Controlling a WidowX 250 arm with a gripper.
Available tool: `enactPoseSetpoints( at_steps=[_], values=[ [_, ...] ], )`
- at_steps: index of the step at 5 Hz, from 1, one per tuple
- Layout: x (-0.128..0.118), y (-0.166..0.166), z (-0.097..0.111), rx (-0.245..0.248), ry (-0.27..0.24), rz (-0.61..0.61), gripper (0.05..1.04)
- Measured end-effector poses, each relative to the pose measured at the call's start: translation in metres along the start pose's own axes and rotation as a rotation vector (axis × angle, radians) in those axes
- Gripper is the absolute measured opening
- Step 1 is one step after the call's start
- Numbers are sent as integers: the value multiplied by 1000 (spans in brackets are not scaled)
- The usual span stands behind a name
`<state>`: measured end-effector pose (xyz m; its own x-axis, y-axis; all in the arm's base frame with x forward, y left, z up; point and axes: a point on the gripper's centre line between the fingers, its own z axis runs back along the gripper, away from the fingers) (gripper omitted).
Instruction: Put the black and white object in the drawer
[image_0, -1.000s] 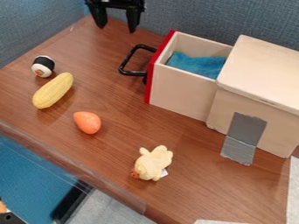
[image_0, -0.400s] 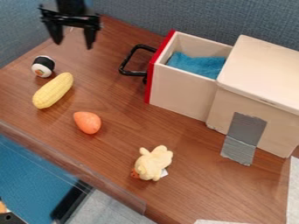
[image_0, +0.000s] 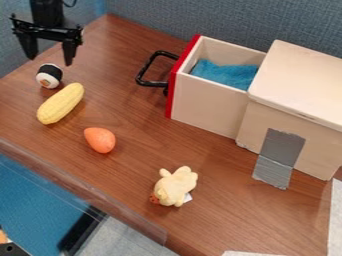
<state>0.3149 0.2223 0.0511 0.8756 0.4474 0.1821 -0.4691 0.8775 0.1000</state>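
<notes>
My gripper (image_0: 50, 57) hangs at the upper left, its two fingers spread wide with nothing between them. Just below it in the view, the black and white sushi-like object (image_0: 49, 76) rests on the table, apart from the fingers. The drawer (image_0: 207, 107), pale wood with a red front and a black handle, is pulled out of its wooden box at the upper right. A blue cloth (image_0: 226, 73) lies inside it.
A yellow corn cob (image_0: 61, 103) lies right beside the black and white object. An orange egg-shaped toy (image_0: 100, 140) and a pale yellow plush toy (image_0: 176, 186) are nearer the front. The wooden box (image_0: 300, 85) stands at the right; blue-grey walls border the back.
The gripper has moved left and down in the view, from above the table's back corner to just above the black and white object. Its fingers have stayed apart.
</notes>
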Motion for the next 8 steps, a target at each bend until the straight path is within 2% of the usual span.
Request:
enactPoseSetpoints(
  at_steps=[1, 2, 3, 4, 5, 6, 7, 8],
  values=[
    [-10, -2, -23, -3, 75, 4, 1000],
    [-10, 0, -40, 22, 122, 8, 1000],
    [-6, 4, -49, 62, 148, 0, 964],
    [-6, -1, -48, 69, 133, -14, 698],
    [-2, -12, -23, 56, 76, -15, 540],
    [11, -44, 30, -42, -10, -5, 513],
    [24, -95, 76, -133, -62, -41, 513],
    [24, -148, 101, -199, -75, -119, 513]
  ],
)
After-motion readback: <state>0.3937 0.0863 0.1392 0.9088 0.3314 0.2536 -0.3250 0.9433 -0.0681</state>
